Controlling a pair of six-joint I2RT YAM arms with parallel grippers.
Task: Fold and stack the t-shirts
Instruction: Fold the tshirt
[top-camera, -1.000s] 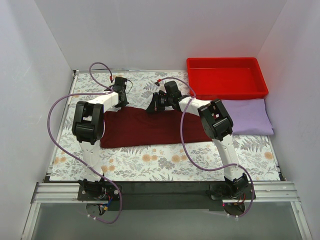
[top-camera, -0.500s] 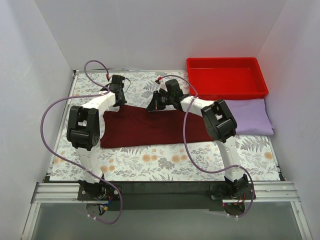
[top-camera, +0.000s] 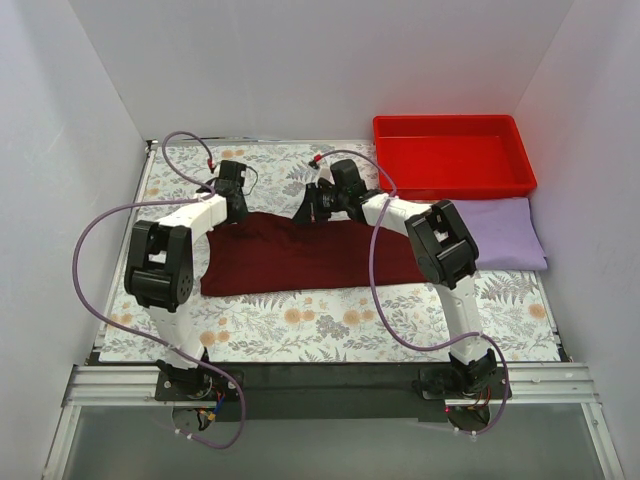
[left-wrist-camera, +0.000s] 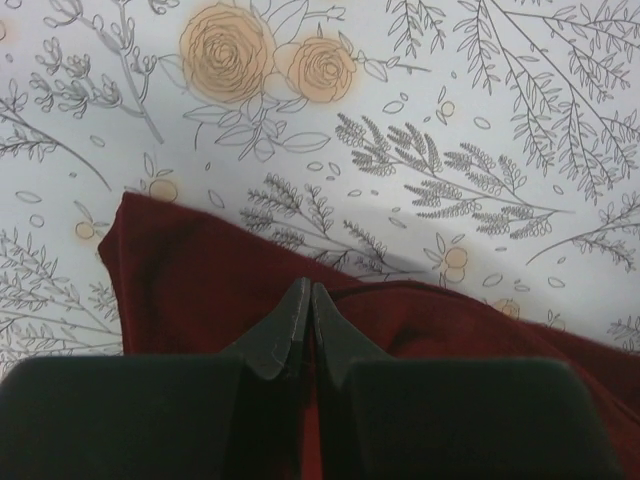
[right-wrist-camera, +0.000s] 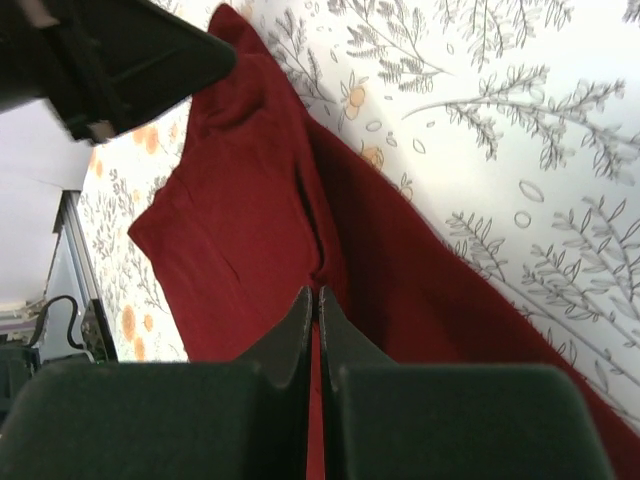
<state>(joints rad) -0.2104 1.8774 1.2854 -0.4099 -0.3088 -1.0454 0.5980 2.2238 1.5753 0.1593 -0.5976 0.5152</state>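
A bright red plastic tray (top-camera: 455, 188) is sitting off to the right of the right gripper (top-camera: 305, 212) and slightly beyond it, well apart from the left gripper (top-camera: 240, 210). A flower-printed table cover (top-camera: 300, 320) is lying beneath both grippers and stretching past them on every side, while plain white walls (top-camera: 320, 60) are standing beyond and to either side of them.

White panel walls (top-camera: 320, 60) on three sides, plain, matte. Tabletop (top-camera: 300, 320) covered in pale floral print: orange roses, grey fern sprigs. Aluminium rail (top-camera: 110, 385) along near edge, black strip in middle. Grey floor (top-camera: 320, 450) below. Light even, diffuse; shadows soft.
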